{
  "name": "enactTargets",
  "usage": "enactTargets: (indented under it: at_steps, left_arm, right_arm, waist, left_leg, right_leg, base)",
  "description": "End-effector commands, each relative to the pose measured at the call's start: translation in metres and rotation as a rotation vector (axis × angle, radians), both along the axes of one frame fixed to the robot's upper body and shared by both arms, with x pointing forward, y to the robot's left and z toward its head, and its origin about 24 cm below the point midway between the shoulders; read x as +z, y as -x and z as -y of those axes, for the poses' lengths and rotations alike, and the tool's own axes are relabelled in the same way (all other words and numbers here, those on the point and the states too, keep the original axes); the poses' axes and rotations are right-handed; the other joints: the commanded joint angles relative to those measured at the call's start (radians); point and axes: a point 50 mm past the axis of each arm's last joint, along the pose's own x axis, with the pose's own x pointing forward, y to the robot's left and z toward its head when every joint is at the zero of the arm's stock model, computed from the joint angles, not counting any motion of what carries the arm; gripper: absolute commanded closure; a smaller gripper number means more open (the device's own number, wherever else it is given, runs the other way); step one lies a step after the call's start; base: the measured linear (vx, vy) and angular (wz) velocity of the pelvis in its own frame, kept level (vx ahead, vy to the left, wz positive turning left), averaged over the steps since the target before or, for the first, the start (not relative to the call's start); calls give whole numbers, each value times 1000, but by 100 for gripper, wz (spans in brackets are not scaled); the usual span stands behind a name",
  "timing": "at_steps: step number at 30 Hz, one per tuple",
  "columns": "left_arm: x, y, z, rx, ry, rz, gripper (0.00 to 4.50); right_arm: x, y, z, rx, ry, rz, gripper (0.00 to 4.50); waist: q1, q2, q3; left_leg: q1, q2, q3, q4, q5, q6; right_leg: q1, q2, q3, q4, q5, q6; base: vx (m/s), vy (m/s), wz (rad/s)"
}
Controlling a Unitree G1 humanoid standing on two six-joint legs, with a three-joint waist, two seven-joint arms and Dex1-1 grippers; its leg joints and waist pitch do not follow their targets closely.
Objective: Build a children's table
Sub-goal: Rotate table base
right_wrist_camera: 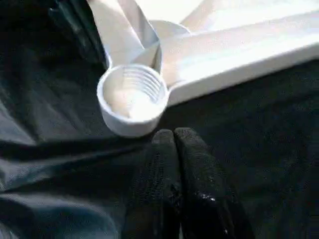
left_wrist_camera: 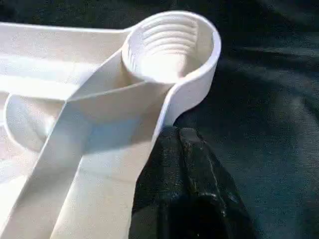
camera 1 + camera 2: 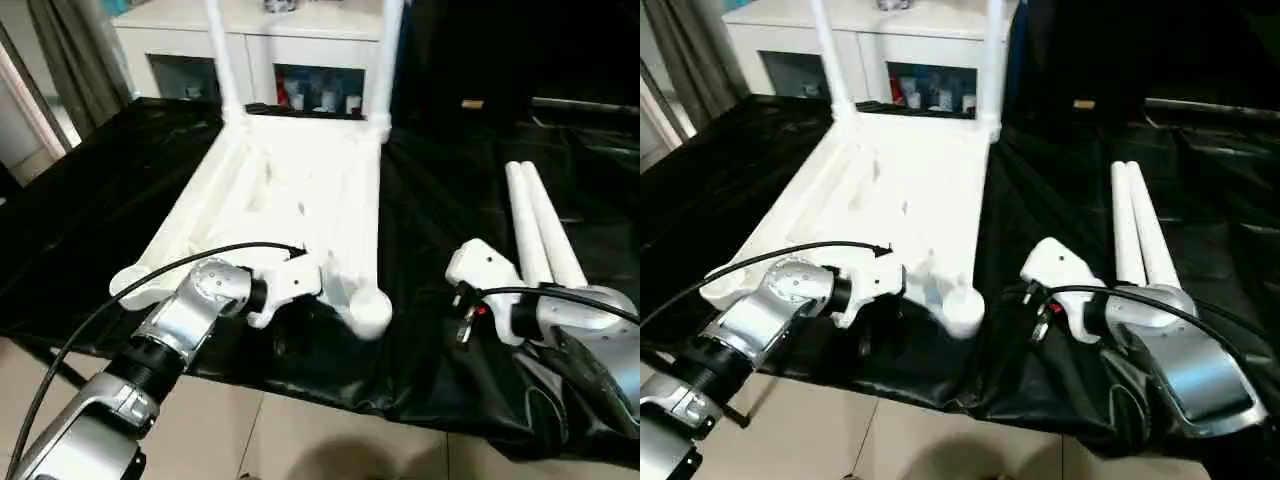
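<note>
The all-white plastic children's table top [image 3: 290, 190] lies ribbed underside up on a black plastic sheet [image 3: 430, 300], with two white tube legs [image 3: 225, 60] standing in its far corner sockets. Two more tapered white legs [image 3: 1135, 235] lie side by side on the sheet, well apart from the top. The left wrist view shows the near threaded round socket [image 2: 169, 45] empty, with the left gripper [image 2: 182, 144] pressed shut beside its rim. The right wrist view shows the right gripper [image 1: 173, 137] closed, holding nothing, near that socket. A white glass-door cabinet [image 3: 300, 40] stands behind.

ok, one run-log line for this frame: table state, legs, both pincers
table top upside down on black cloth | two legs fitted, far sockets | two legs loose | near socket empty | left pincer shut, empty | right pincer shut, empty
</note>
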Motion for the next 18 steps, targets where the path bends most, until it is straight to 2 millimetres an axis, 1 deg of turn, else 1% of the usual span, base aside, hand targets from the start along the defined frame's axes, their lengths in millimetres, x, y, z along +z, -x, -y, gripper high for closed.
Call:
enactTargets:
  at_steps: [1,2,3,4,5,6,8,9,10,11,12,13,14,15,16,17,18]
  left_arm:
    - [6,-9,-5,56,-4,59,447]
    - [6,-11,-3,68,7,72,447]
    - [6,-11,-3,70,10,73,447]
    - [7,-12,-2,73,16,75,447]
    - [9,-13,-3,79,18,87,447]
    - [10,-14,-4,80,19,95,447]
    - [11,-14,-5,81,20,104,447]
    - [29,-15,-4,76,92,146,447]
    - [29,-15,-4,76,92,146,447]
    - [33,-15,-3,76,117,150,447]
    - [56,-12,2,88,266,170,447]
    - [56,-12,2,88,266,170,428]
    - [73,-11,4,119,373,182,416]
    - [89,-14,3,222,458,203,407]
    - [96,-15,2,275,491,211,404]
    - [100,-17,0,357,509,232,396]
    - [102,-21,-4,467,498,281,382]
  right_arm:
    - [7,0,4,-33,-5,30,450]
    - [10,0,6,-52,-17,44,450]
    - [11,0,6,-58,-21,47,450]
    - [12,0,7,-68,-30,56,450]
    - [15,0,7,-84,-43,73,450]
    - [16,-1,7,-90,-50,80,450]
    - [17,-1,7,-98,-60,90,450]
    - [28,-10,11,-225,-104,198,450]
    - [28,-10,11,-225,-104,198,450]
    - [29,-12,11,-248,-114,208,450]
    - [34,-16,16,-384,-138,230,450]
    - [34,-16,16,-384,-138,230,450]
    - [33,-16,18,-459,-185,179,450]
    - [34,-18,19,-567,-286,149,421]
    - [34,-18,18,-615,-338,130,413]
    - [32,-18,18,-669,-347,142,413]
    - [29,-18,19,-736,-300,176,410]
  waist:
    - [-2,-8,-62]
    - [-2,-3,-61]
    - [-3,-5,-64]
    - [-5,-3,-64]
    - [-6,-2,-62]
    - [-9,-2,-64]
    - [-10,-1,-63]
    - [-11,1,-65]
    - [-12,0,-66]
    - [-12,0,-66]
    - [-13,-12,-67]
    - [-10,-2,-67]
    - [-10,-1,-64]
    - [-14,-8,-63]
    - [-13,-3,-63]
    - [-14,-17,-57]
    - [-11,-9,-57]
  left_leg:
    - [-5,-6,2,-54,-170,77]
    - [-6,-6,0,-55,-170,78]
    - [-7,-6,0,-53,-162,82]
    - [-12,-5,-1,-55,-153,86]
    - [-11,-5,-2,-55,-156,87]
    - [-12,-5,-3,-54,-153,90]
    - [-13,-3,-5,-57,-148,92]
    - [-13,0,-6,-58,-135,88]
    - [-15,2,-8,-58,-130,84]
    - [-14,2,-8,-59,-127,82]
    - [-14,5,-7,-59,-121,78]
    - [-16,8,-10,-63,-97,72]
    - [-12,9,-9,-61,-104,74]
    - [-13,14,-10,-62,-97,68]
    - [-10,13,-9,-60,-99,65]
    - [-12,10,-7,-62,-98,71]
    - [-10,9,-6,-62,-89,67]
  right_leg:
    - [54,-56,29,-112,-532,11]
    - [55,-56,28,-110,-531,12]
    - [55,-56,27,-111,-521,15]
    - [57,-56,26,-110,-509,11]
    - [56,-57,25,-111,-510,11]
    - [57,-57,24,-109,-499,8]
    - [57,-59,25,-108,-489,3]
    - [56,-63,26,-104,-474,-11]
    - [58,-66,27,-101,-464,-19]
    - [58,-63,25,-100,-458,-25]
    - [61,-67,29,-94,-440,-37]
    - [61,-69,30,-86,-420,-68]
    - [57,-66,30,-90,-426,-66]
    - [64,-70,37,-73,-396,-96]
    - [57,-71,35,-78,-401,-104]
    - [55,-66,33,-84,-410,-95]
    - [55,-64,35,-79,-407,-85]
  base:
    - [0,0,0]
    - [0,0,0]
    - [0,0,0]
    - [0,0,0]
    - [0,0,0]
    - [0,0,0]
    - [0,0,0]
    - [0,0,0]
    - [0,0,0]
    - [0,0,0]
    - [0,0,0]
    - [0,0,0]
    - [0,0,0]
    - [0,0,0]
    - [0,0,0]
    - [0,0,0]
    - [0,0,0]
